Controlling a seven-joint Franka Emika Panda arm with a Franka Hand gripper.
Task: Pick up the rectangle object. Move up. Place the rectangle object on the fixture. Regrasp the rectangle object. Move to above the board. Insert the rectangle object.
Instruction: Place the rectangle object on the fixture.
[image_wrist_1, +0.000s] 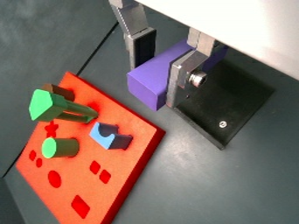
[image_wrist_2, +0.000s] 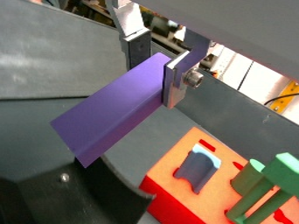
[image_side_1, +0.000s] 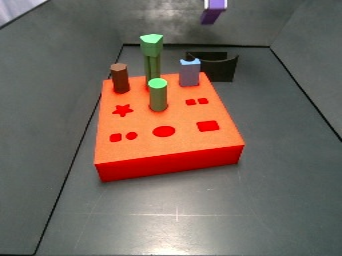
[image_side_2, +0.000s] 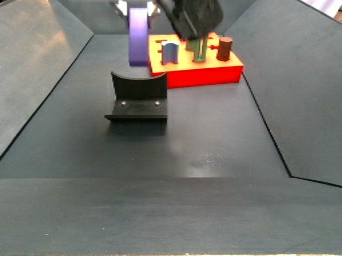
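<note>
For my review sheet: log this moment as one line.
gripper: shut on rectangle object | position: raised above fixture | object: not yet on fixture | board: rectangle hole empty

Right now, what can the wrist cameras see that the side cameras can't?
Only the wrist views show the gripper up close, its silver fingers clamped on the purple rectangle object above the fixture's plate. Only the side views show the whole fixture. Both kinds show the purple block, the red board, the green pegs and the light-blue peg.
</note>
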